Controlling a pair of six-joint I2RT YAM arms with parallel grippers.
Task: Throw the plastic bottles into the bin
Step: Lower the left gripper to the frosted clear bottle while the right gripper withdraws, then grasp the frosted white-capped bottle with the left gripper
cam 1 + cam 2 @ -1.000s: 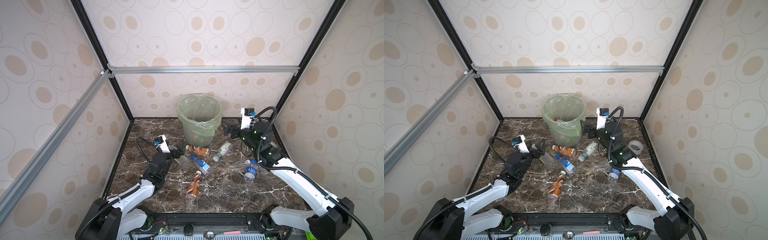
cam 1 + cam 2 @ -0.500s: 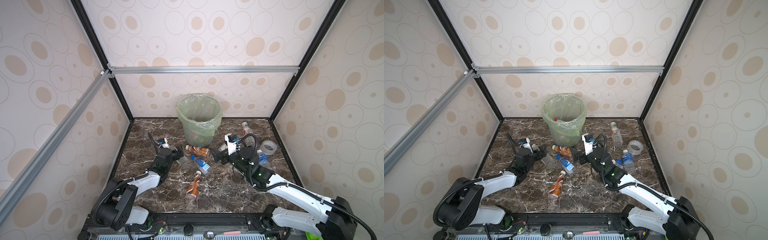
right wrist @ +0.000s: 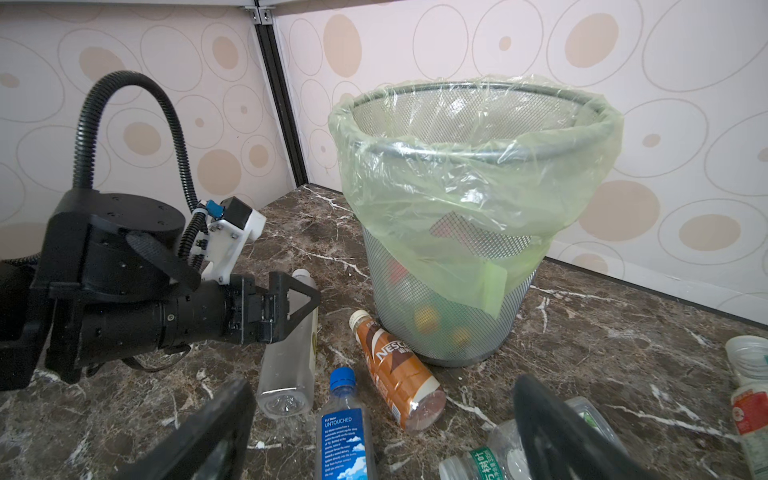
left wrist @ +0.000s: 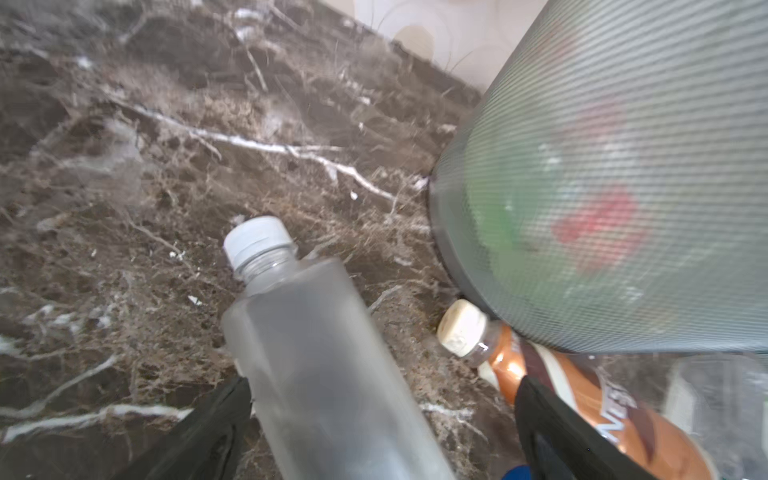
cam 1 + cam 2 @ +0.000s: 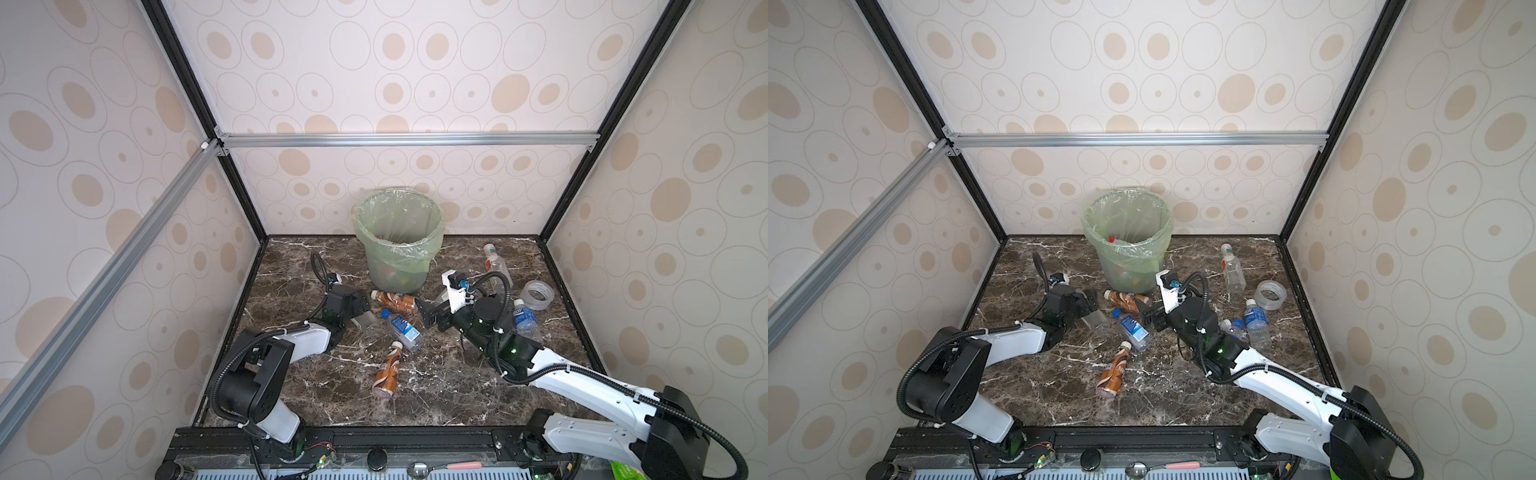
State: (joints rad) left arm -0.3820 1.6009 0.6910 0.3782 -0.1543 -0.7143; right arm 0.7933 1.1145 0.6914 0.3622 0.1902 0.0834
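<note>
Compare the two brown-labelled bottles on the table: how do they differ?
The rear brown bottle sits close beside the base of the bin, lying crosswise, cap to the left in both top views. The front brown bottle lies apart in the open, lengthwise, cap pointing toward the bin. Shared: both on their sides, brown labels, pale caps.
</note>
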